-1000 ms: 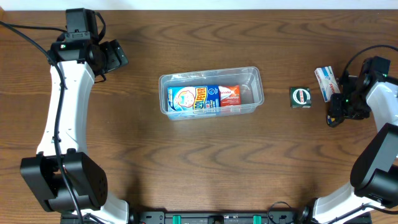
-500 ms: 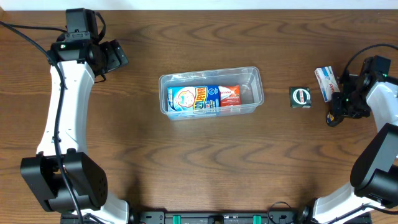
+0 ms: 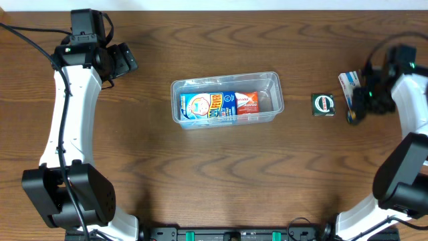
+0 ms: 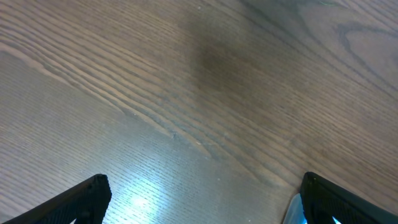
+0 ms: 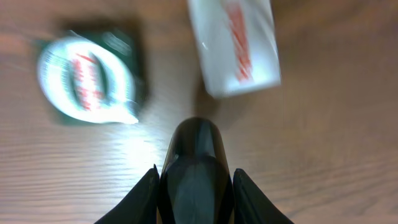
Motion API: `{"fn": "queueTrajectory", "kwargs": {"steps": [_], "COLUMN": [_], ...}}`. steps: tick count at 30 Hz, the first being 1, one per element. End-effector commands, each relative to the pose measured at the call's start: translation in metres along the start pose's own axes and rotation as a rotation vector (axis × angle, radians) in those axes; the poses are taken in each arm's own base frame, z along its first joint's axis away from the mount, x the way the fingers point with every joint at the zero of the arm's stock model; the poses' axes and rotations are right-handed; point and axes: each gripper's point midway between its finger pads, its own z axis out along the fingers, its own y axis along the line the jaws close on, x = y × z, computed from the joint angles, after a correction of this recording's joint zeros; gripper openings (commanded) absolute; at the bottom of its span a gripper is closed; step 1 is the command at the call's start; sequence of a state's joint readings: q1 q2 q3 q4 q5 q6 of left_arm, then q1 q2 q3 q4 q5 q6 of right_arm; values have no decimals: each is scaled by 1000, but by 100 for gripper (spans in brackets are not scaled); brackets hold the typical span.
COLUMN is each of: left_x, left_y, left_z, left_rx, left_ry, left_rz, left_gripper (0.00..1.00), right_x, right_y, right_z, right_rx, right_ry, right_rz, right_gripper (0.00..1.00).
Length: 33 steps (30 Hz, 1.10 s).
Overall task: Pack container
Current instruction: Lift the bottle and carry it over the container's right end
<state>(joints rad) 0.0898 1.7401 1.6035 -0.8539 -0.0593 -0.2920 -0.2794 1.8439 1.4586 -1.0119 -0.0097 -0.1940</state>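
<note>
As brown wood-grain table (image 3: 200, 174) fills view, container (image 3: 269, 100) sits near ctr.

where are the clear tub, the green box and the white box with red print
clear tub (image 3: 269, 100): overhead view, bare right end of its floor
green box (image 3: 323, 104): overhead view, middle of its top face
white box (image 3: 348, 86): overhead view, middle of its printed top

Clear plastic container (image 3: 273, 86), grained wooden table (image 3: 200, 174)
</note>
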Motion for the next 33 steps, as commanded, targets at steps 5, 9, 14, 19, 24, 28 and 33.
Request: {"fn": "queueTrajectory", "kwargs": {"steps": [5, 9, 14, 19, 24, 28, 33], "left_x": [-1, -1, -1, -1, -1, -1, -1], "left_y": [2, 2, 2, 2, 2, 2, 2], "left_z": [1, 1, 1, 1, 1, 1, 1], "left_rx": [-7, -7, -7, -7, -7, -7, -7], "left_ry": [1, 1, 1, 1, 1, 1, 1], "left_rz": [-4, -4, -4, -4, -4, -4, -4], "left_gripper": [98, 98, 98, 98, 98, 98, 98], "right_x": [-73, -91, -89, -73, -66, -65, -63], "right_y": [96, 160, 226, 271, 290, 289, 286], "right_z": [-101, -152, -181, -179, -164, -140, -109], "right_rx": [-74, -147, -155, -122, -95, -75, -52], "right_ry": [-234, -356, -448, -470, -445, -383, -299], "right_rz": [-19, -49, -147, -220, -238, -201, -195], "right_gripper": [25, 25, 26, 28, 27, 27, 27]}}
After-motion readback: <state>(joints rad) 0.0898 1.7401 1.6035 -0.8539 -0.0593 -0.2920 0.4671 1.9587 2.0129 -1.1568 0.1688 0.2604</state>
